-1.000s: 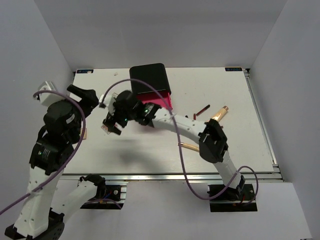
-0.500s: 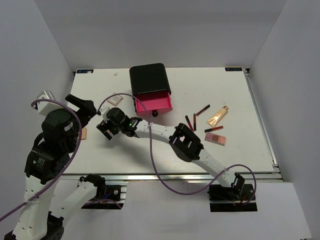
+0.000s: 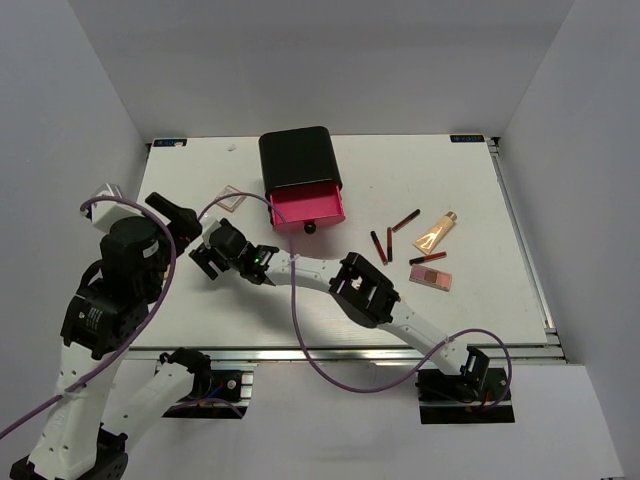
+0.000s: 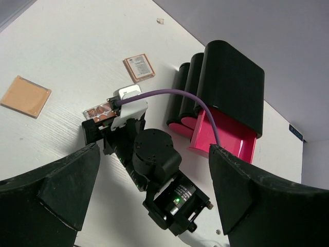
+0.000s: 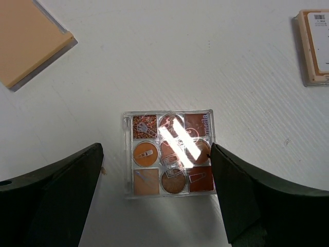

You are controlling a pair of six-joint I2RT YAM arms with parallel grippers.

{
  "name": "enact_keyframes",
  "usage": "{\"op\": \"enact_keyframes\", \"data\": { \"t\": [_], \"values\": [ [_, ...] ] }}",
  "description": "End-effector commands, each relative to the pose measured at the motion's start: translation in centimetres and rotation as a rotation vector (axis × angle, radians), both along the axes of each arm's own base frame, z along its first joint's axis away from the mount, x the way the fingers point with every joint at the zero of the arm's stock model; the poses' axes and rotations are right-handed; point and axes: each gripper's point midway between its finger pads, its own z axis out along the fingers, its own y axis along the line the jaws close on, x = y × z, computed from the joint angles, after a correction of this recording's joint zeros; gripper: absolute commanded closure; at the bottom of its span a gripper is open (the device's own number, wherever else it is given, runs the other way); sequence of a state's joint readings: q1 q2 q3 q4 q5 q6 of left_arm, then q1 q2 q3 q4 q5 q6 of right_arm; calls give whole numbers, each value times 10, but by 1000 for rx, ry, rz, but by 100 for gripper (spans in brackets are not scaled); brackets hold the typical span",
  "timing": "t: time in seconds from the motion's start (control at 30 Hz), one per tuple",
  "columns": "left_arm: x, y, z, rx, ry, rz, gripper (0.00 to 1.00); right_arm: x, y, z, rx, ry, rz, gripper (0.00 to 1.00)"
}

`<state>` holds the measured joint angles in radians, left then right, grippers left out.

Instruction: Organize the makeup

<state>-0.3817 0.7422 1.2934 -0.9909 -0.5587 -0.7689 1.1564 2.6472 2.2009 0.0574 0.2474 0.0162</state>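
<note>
A clear square compact [image 5: 168, 153] with several brown and orange pans lies flat on the table between the fingers of my open right gripper [image 5: 157, 154]. Its right fingertip is at the compact's edge; the left one stands apart. From above, the right gripper [image 3: 206, 262] is stretched far to the left. My left gripper [image 4: 154, 149] hangs open and empty above the right wrist, with the same compact [image 4: 100, 111] beyond it. A peach compact [image 5: 28, 41] and a labelled compact [image 5: 314, 46] lie nearby. Dark-red lip sticks [image 3: 378, 245], a peach tube [image 3: 435, 232] and a pink palette [image 3: 430, 277] lie at the right.
The black box [image 3: 297, 158] stands at the back centre with its pink drawer [image 3: 307, 207] pulled out. The left gripper [image 3: 185, 222] is high above the right gripper. A purple cable [image 3: 300, 330] loops along the right arm. The table's left edge is near.
The right arm has come down and settled over the clear compact. The left arm has moved lower, now covering the peach compact from above, and its jaws have widened a little.
</note>
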Motion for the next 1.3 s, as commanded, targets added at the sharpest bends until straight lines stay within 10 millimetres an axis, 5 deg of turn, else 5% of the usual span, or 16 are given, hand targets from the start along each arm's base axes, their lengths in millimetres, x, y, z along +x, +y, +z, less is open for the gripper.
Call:
{"op": "enact_keyframes", "data": {
  "t": [0.0,0.27,0.77,0.9,1.13,1.27],
  "values": [
    [-4,-1,-8,-18,11,-4,4,15,-4,-4,28,-5,-59,11],
    [-1,-4,-14,-38,13,-6,4,28,-24,-21,-7,72,-42,17],
    [-7,1,-22,-109,-25,44,4,-19,-72,-52,-199,161,107,67],
    [-9,0,-37,-148,-22,54,4,-30,-83,-40,-197,124,141,79],
    [-15,1,-48,-181,-29,66,5,-70,-80,41,-5,96,332,89],
    [-19,4,-51,-191,-37,74,5,-76,-79,60,23,87,350,93]
  ]
}}
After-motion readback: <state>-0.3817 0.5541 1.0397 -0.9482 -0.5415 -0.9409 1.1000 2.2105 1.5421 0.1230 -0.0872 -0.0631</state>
